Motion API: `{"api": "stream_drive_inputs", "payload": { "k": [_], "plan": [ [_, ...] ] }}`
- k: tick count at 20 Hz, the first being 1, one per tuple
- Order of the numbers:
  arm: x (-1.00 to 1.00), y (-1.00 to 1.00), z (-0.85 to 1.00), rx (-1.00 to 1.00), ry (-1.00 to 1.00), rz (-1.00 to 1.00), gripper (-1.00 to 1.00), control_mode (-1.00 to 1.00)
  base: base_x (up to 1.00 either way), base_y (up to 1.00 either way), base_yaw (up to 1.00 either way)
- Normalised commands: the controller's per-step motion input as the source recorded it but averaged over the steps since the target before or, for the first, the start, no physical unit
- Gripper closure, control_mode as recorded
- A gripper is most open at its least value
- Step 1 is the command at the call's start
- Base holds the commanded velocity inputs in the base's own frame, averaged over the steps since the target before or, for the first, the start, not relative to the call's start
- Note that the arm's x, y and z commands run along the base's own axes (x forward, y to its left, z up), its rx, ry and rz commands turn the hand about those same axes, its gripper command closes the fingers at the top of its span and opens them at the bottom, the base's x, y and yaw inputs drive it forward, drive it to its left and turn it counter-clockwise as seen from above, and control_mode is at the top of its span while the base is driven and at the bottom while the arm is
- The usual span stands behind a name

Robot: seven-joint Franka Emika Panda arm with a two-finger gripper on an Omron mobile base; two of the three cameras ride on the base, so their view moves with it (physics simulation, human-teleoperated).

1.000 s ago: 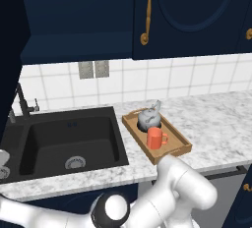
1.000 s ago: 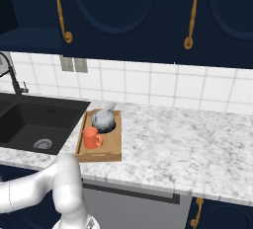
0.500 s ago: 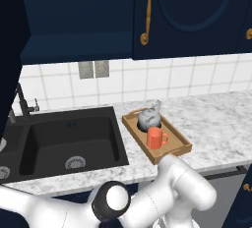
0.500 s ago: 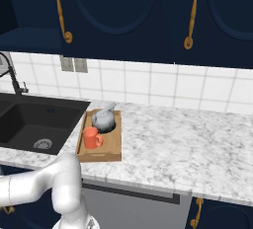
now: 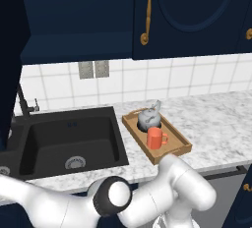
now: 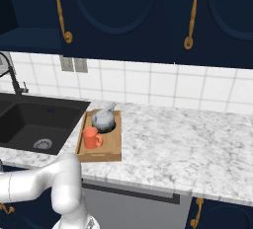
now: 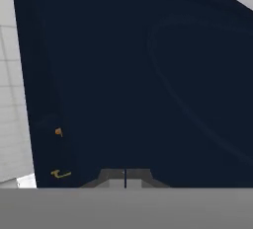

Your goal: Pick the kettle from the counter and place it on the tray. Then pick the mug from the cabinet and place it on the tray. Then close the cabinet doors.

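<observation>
The light-brown tray (image 5: 173, 134) (image 6: 114, 149) lies on the speckled counter (image 5: 216, 124) (image 6: 188, 139) right of the sink. On it stand the grey kettle (image 5: 147, 118) (image 6: 105, 118) and, nearer the front, the orange-red mug (image 5: 155, 138) (image 6: 91, 138). Above, the navy cabinet (image 5: 74, 20) shows its dark recess. One of the cabinet doors (image 5: 10, 65) stands swung out at the far left; the other (image 5: 187, 11) (image 6: 118, 11) is closed. In the hand view my gripper (image 7: 125, 177) is shut with nothing in it, facing a navy door panel (image 7: 148, 75) at close range.
A black sink basin (image 5: 69, 141) (image 6: 29, 124) with a dark faucet (image 5: 24, 101) (image 6: 12, 77) lies left of the tray. My white arm (image 5: 167, 192) (image 6: 44, 183) bends low in front of the counter edge. A white tiled wall (image 6: 148, 85) runs behind.
My arm's elbow and forearm have shifted slightly at the bottom of both base views. The tray, kettle and mug have not moved.
</observation>
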Motion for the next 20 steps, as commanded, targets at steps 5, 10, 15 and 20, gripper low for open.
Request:
{"api": "stream_drive_inputs", "payload": {
  "k": [5,10,15,20],
  "plan": [
    [-0.01,-0.85,0.27,-0.02,0.00,0.00,1.00,-1.00,0.00,0.00,0.00],
    [0.01,-0.85,0.15,-0.08,0.00,0.01,1.00,-1.00,0.00,0.00,0.00],
    [0.17,-0.71,0.18,-0.13,0.00,0.10,1.00,-1.00,0.00,0.00,0.00],
    [0.32,-0.66,0.25,-0.13,0.00,0.16,1.00,-1.00,0.00,0.00,0.00]
  ]
}}
